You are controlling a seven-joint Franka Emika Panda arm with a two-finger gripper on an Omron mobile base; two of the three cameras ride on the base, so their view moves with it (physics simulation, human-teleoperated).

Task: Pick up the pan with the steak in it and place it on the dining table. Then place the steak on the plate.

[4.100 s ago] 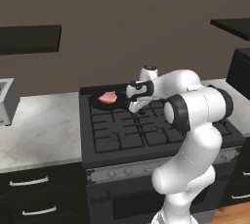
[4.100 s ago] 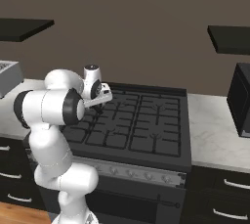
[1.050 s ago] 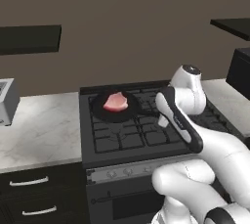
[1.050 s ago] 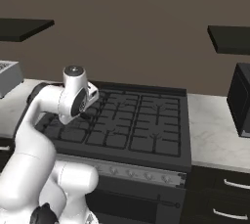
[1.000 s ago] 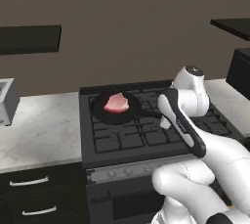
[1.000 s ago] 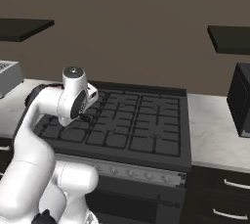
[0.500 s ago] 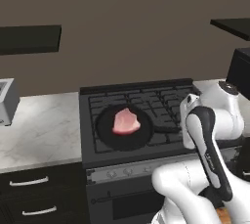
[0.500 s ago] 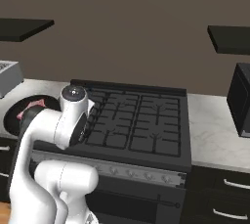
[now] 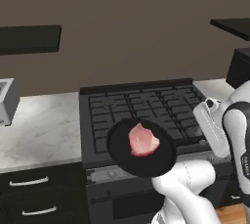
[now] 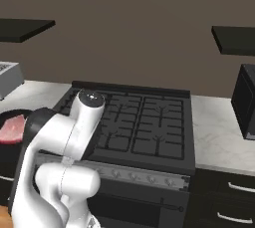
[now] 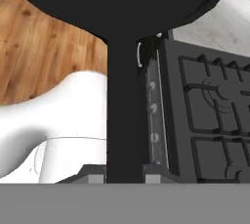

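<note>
Gripper is clamped on the pan handle: in the hand view the straight black handle runs up from between the two finger tips to the pan. Pan is off the burners, held in the air tilted, hanging past the front edge of the black gas stove at its front-left corner in the left base view. Steak sits inside the pan, roughly centered, slightly toward the stove side. Right base view: pan edge and steak show at far left, beside the white arm, over the marbled counter area left of the stove. Hand view: wooden floor below the pan, with the stove's front panel and knobs to the right of the handle.
</note>
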